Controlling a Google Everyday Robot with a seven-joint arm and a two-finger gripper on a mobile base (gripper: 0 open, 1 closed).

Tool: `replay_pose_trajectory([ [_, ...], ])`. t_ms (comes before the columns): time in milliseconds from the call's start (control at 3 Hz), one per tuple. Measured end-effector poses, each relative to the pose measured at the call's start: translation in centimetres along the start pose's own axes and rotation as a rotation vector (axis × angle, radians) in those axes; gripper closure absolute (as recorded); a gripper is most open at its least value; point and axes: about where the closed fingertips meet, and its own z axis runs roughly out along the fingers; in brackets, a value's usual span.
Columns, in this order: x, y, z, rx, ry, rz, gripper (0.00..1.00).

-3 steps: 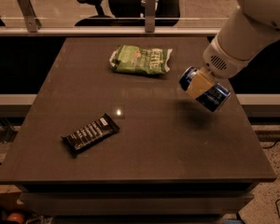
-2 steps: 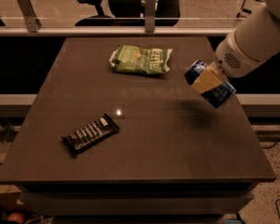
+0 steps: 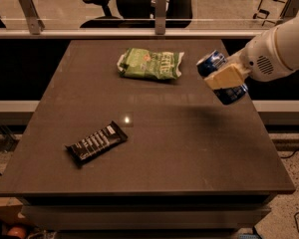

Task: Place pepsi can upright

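The pepsi can [image 3: 215, 63] is dark blue with silver ends and hangs tilted in the air above the right side of the dark table [image 3: 189, 148]. My gripper [image 3: 225, 77] reaches in from the right on a white arm and is shut on the can. One tan finger [image 3: 228, 75] lies across the can's middle; the other finger is hidden behind it. The can's silver top faces up and to the left, and its lower end shows below the finger.
A green snack bag [image 3: 150, 63] lies at the back middle of the table. A black wrapped bar [image 3: 96, 143] lies at the front left. A glass railing [image 3: 139, 26] and an office chair [image 3: 97, 1] stand behind the table.
My gripper has carried the can a little up and to the right, away from the table's middle. The bag and the bar have not moved.
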Motion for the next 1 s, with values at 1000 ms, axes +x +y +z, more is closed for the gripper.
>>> replay_pose_trajectory([
  [1000,-1.8,1.7,0.0,-0.150,-0.314,-0.076,1.00],
])
